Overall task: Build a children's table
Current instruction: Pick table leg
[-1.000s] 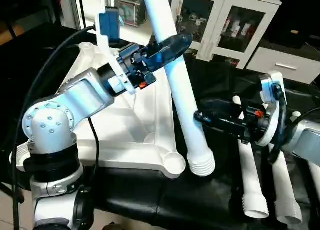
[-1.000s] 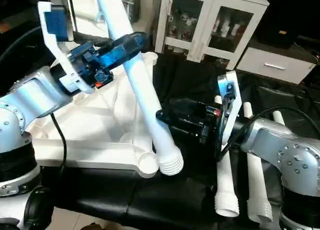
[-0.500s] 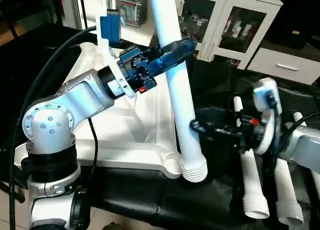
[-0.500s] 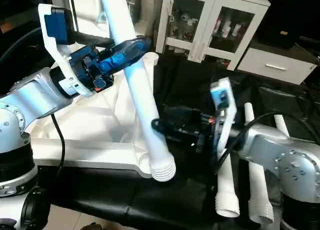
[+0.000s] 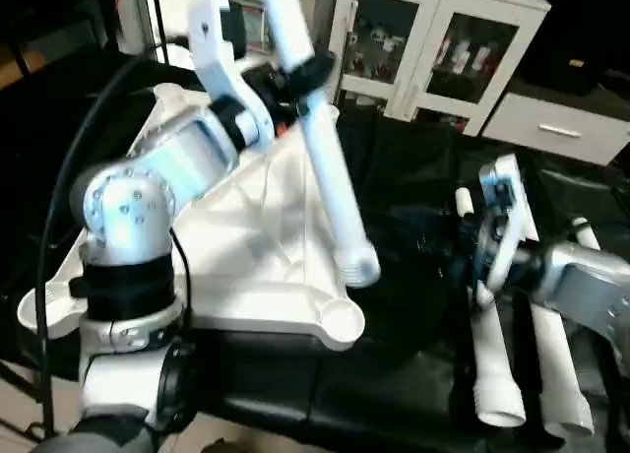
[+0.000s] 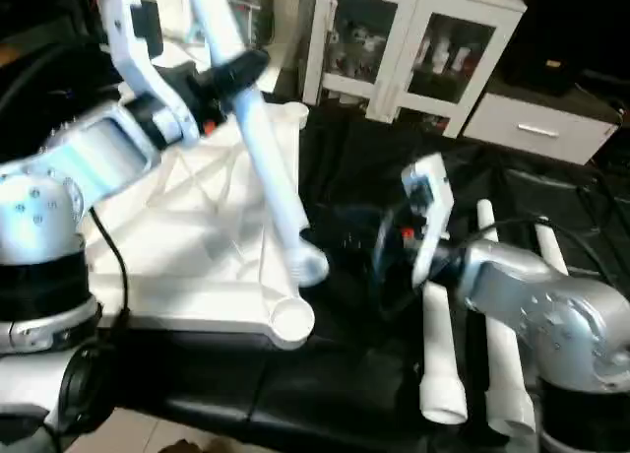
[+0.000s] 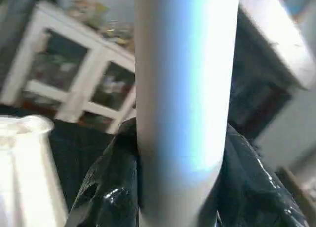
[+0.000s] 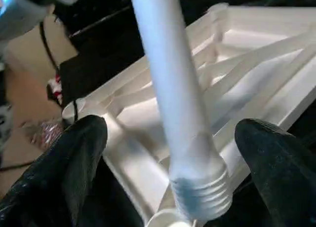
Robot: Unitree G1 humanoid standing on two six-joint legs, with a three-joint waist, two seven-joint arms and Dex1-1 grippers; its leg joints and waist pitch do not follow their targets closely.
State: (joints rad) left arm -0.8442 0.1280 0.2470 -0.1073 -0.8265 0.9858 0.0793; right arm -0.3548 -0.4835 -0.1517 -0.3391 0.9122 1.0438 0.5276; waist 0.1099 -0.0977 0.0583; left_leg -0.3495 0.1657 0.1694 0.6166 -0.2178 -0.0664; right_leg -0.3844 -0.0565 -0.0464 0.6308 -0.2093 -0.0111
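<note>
One leg in hand: the left gripper has its black fingers clamped round a long white leg, holding it tilted above the table top.
Table top: white slab lying ribs-up on the black surface, X-bracing showing.
Threaded end: the ribbed tip hangs above the top, just short of the near corner socket and not in it yet.
Sockets: the near one looks empty; another round socket at the far corner also looks bare.
Right gripper: fingers spread wide on either side of the leg's lower end, gripping nothing, as if ready to steady it.
Spare legs: at least two more white tubes lie side by side on the black surface under the right arm, well apart from the top.
Progress: early, I'd say; no leg is seated as far as I can see.
Left to do: line the tip over a socket, seat it, probably by turning the thread in, then the others.
Backdrop: white glass-door cabinet beyond the work.
</note>
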